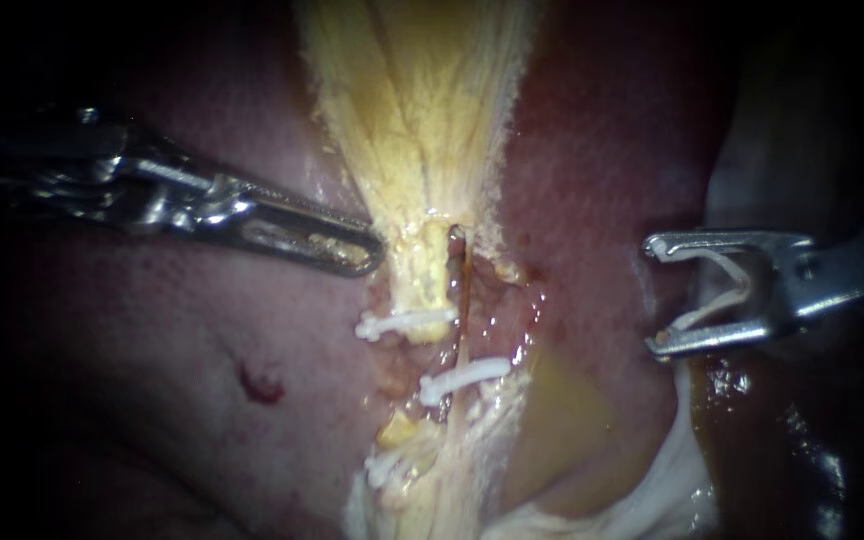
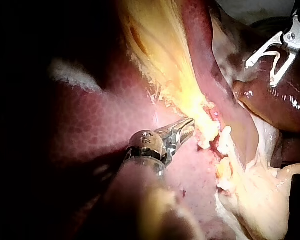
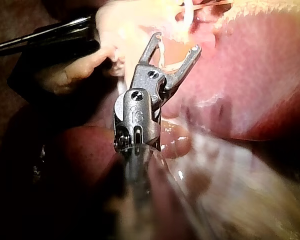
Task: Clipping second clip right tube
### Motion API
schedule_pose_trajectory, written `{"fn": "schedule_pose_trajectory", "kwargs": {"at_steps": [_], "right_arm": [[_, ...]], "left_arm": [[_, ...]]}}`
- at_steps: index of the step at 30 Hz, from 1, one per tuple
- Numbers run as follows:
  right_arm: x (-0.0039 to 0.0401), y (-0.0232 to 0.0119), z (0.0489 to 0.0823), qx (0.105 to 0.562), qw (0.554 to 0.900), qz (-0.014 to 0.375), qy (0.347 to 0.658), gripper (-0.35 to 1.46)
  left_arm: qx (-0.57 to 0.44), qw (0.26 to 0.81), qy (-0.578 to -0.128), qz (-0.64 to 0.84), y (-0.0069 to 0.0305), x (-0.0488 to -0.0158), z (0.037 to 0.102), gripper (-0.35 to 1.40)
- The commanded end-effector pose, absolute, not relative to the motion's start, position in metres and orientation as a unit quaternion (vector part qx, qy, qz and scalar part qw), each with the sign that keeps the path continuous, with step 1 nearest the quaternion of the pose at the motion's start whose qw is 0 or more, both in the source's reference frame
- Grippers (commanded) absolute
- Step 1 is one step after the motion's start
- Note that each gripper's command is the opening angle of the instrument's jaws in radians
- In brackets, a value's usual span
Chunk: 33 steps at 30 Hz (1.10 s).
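Task thing: the right tube (image 1: 465,290), a thin brownish strand in mid-scene, just right of the thicker yellow left tube (image 1: 422,275).
Long axis: far to near, almost straight.
Clips in place: a white set clip (image 1: 464,377) crosses the right tube on its near stretch; a second clip (image 1: 404,323) crosses the left tube.
Right instrument: its end effector (image 1: 651,296) is spread wide, with a white loaded clip (image 1: 724,265) seated against both halves and its mouth facing left.
Key relation: the right tube lies left of that mouth, well apart and crosswise to it, with liver (image 1: 592,200) between.
Left instrument: its end effector (image 1: 367,255) is closed together with nothing visibly held, its tip at the left edge of the yellow tissue. It is nearer the tube but carries no clip.
Next move, as I judge it: the right instrument travels left until bare tube beyond the set clip sits inside the loaded clip.
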<state>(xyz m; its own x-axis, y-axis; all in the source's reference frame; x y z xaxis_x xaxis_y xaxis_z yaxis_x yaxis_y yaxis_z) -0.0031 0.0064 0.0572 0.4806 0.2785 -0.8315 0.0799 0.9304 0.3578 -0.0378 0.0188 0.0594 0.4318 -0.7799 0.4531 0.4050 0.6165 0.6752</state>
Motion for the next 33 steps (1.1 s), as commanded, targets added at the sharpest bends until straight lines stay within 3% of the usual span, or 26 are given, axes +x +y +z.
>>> {"fn": "schedule_pose_trajectory", "kwargs": {"at_steps": [1, 15, 23, 33], "right_arm": [[-0.0031, 0.0064, 0.0572, 0.177, 0.842, 0.059, 0.506, 0.5], [-0.0029, 0.0064, 0.0573, 0.179, 0.841, 0.058, 0.507, 0.5], [-0.0017, 0.0061, 0.0576, 0.188, 0.837, 0.053, 0.511, 0.5], [0.0036, 0.0042, 0.0601, 0.249, 0.82, 0.091, 0.508, 0.5]], "left_arm": [[0.242, 0.811, -0.389, -0.365, 0.0188, -0.0376, 0.0593, -0.35], [0.222, 0.799, -0.401, -0.389, 0.0232, -0.0307, 0.0533, -0.35], [0.221, 0.798, -0.402, -0.391, 0.0234, -0.0303, 0.0529, -0.35], [0.22, 0.798, -0.402, -0.391, 0.0231, -0.0303, 0.0531, -0.35]]}}
